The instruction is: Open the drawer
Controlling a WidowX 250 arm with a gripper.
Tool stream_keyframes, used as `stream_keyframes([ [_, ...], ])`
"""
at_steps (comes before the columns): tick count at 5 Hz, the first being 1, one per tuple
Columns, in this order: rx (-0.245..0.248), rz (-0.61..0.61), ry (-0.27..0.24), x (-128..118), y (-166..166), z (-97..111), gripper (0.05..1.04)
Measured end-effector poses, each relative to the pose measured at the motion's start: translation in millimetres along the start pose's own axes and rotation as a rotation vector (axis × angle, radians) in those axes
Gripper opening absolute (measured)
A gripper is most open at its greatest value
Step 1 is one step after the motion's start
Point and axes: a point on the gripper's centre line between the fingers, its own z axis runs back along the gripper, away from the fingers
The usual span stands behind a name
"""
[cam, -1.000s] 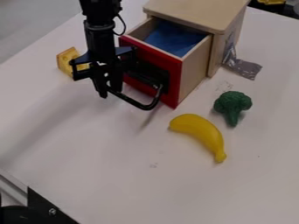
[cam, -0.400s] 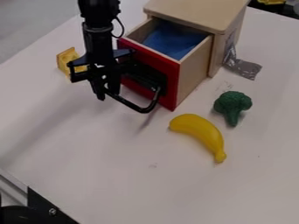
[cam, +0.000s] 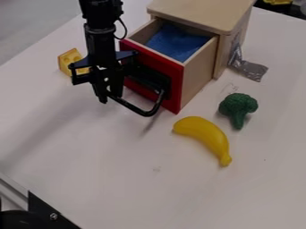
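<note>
Black two-finger gripper (cam: 108,98) at the curved black handle (cam: 142,112); whether apart or clamped, I cannot tell. Red-fronted wooden drawer (cam: 174,79), pulled partway from its pale wooden box (cam: 200,12): opening seems nearly done; next, back clear.

Shows a white table (cam: 90,156) below the jaws, reaching out around them. Bears a wooden box (cam: 200,13) to their upper right, with its red-fronted drawer (cam: 156,58) pulled out. Holds a yellow toy wedge (cam: 69,57) with holes to their upper left. Carries a curved yellow banana (cam: 206,135) to their lower right and, farther right of them, near the banana but apart, green broccoli (cam: 238,105) with its stem towards the near side. Has silvery tape (cam: 251,69) stuck beside the box, well right of the jaws
</note>
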Motion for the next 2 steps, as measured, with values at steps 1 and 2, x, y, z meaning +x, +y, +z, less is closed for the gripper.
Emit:
stream_keyframes([
  [1,0.001,-0.004,-0.001,-0.4,-0.5,0.0,0.245],
  [2,0.007,-0.011,0.003,-3.3,-1.4,-1.4,0.245],
])
